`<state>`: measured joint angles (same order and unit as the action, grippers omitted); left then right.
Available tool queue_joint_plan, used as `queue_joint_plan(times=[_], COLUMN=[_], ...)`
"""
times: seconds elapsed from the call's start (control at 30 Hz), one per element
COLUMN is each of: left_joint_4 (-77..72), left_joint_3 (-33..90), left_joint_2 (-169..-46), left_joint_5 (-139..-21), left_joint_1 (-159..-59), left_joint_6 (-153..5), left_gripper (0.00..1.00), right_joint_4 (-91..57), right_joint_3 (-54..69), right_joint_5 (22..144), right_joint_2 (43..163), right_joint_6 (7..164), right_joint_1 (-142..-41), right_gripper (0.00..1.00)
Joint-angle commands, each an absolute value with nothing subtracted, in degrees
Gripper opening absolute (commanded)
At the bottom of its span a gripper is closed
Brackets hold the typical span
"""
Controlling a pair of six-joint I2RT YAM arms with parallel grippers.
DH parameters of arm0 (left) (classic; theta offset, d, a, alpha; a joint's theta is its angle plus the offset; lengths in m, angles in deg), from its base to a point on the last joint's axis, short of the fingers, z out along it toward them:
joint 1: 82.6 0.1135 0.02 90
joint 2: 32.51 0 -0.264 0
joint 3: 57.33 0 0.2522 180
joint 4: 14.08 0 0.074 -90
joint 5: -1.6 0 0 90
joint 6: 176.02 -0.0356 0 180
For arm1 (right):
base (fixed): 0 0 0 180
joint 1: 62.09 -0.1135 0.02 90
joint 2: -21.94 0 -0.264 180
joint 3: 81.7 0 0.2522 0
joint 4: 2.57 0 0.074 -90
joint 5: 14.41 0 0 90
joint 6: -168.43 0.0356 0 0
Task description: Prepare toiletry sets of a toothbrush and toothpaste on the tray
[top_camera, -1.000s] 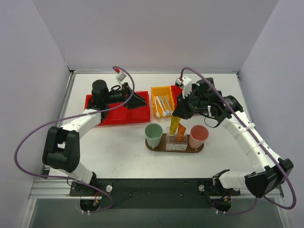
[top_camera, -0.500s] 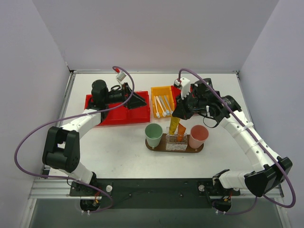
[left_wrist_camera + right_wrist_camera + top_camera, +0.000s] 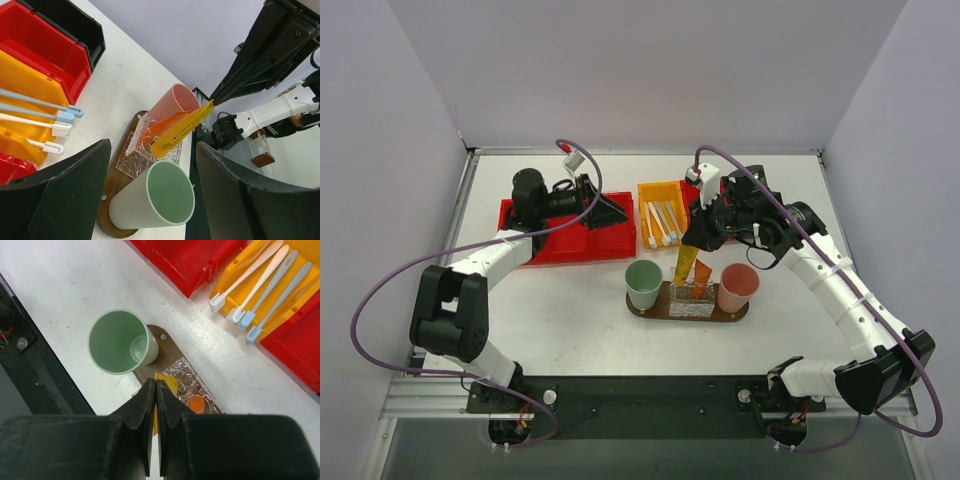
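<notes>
White tabletop (image 3: 570, 300): right jaws clamp yellow toothpaste tube (image 3: 180, 131), seemingly above tray (image 3: 112, 187); left jaws apart.

Over the dark brown oval tray (image 3: 638, 309), a yellow toothpaste tube (image 3: 686, 264) hangs just above the clear middle holder (image 3: 690, 301), its top pinched by the right claw (image 3: 694, 243), an orange tube (image 3: 702, 277) beside it. Four pale toothbrushes (image 3: 663, 222) lie in the yellow bin (image 3: 655, 190).

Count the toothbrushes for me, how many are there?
4. All four toothbrushes lie side by side in the yellow bin, two white and two pale blue, their heads sticking over its edge. More could be hidden under the right arm.
</notes>
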<state>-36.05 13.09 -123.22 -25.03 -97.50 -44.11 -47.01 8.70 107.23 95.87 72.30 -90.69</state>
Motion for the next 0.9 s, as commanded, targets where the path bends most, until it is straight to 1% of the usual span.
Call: queue_joint_plan(times=[0.0,0.87], left_joint_4=[-40.13,-40.58], left_joint_3=[12.94,12.68], left_joint_2=[-123.74,-123.91], left_joint_5=[-23.72,-23.28], left_joint_1=[-97.19,-97.19], left_joint_6=[-43.31,-42.96], left_gripper=[0.79,0.79], right_joint_4=[-47.01,-47.10], right_joint_3=[8.26,8.61], right_joint_5=[106.79,106.09], right_joint_2=[94.89,93.66], right_joint_6=[71.31,71.22], right_joint_1=[-91.01,-91.01], right_gripper=[0.00,0.00])
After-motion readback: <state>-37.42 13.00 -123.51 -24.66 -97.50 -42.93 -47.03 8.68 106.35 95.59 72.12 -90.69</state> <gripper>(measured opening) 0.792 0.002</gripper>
